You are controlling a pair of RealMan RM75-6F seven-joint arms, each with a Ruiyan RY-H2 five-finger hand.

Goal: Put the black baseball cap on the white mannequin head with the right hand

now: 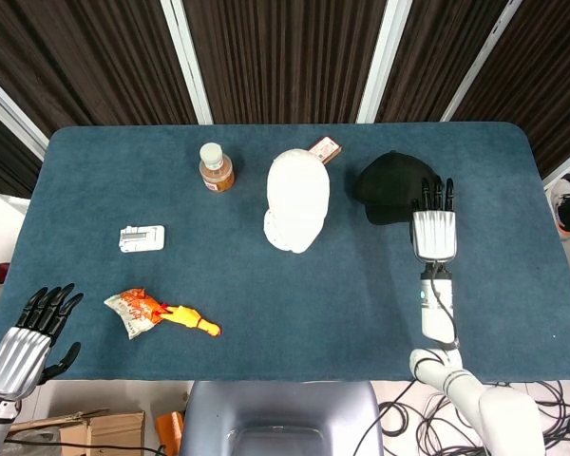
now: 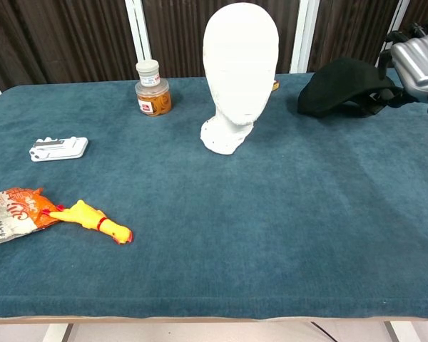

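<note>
My right hand point(image 2: 416, 63) grips the black baseball cap point(image 2: 339, 87) lifted off the table point(image 2: 271, 214); I hold it opening down, to the right of the white mannequin head point(image 2: 240, 57).

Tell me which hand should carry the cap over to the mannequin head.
Right. The right hand already holds the black cap lifted beside the white mannequin head. The left hand is open at the table's near left corner, far from both.

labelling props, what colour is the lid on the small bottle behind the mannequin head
The bottle's lid is white, above amber contents; the chest view shows it best.
</note>
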